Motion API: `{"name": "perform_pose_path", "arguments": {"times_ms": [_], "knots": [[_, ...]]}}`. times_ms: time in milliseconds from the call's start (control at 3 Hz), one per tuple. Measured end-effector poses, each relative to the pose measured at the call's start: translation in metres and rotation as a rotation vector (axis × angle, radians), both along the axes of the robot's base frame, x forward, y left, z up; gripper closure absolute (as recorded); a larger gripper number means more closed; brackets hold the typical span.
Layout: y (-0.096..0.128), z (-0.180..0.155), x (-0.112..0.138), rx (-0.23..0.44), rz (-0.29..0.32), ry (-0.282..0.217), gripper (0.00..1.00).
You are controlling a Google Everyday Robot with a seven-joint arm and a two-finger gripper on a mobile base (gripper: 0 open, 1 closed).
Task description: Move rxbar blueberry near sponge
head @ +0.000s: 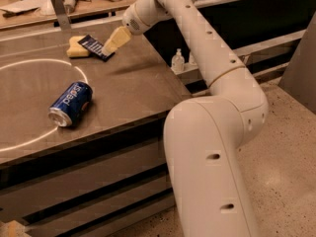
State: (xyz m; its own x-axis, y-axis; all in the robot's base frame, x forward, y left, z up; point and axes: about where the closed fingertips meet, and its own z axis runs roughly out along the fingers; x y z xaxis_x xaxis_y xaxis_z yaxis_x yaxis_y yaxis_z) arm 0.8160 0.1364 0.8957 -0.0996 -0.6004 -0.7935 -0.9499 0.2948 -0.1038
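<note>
Gripper (106, 51) is being held low over the far side of the table (133, 88), its tip being seen near the right end of the blue bar (91, 44). The bar is not being pinched; whether it is being touched cannot be told. The bar is being seen lying just right of the yellow sponge (75, 47), seemingly touching it. Nearer the front, a blue can (70, 103) is lying on its side across a white ring (29, 61), well apart from both.
</note>
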Motion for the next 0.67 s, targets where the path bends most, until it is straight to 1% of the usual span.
{"name": "perform_pose_path", "arguments": {"times_ms": [333,667], "knots": [[-0.024,-0.001,-0.019,-0.034,0.018,-0.01,0.0],[-0.038,-0.048,-0.028,-0.046,-0.043,0.072,0.0]]}}
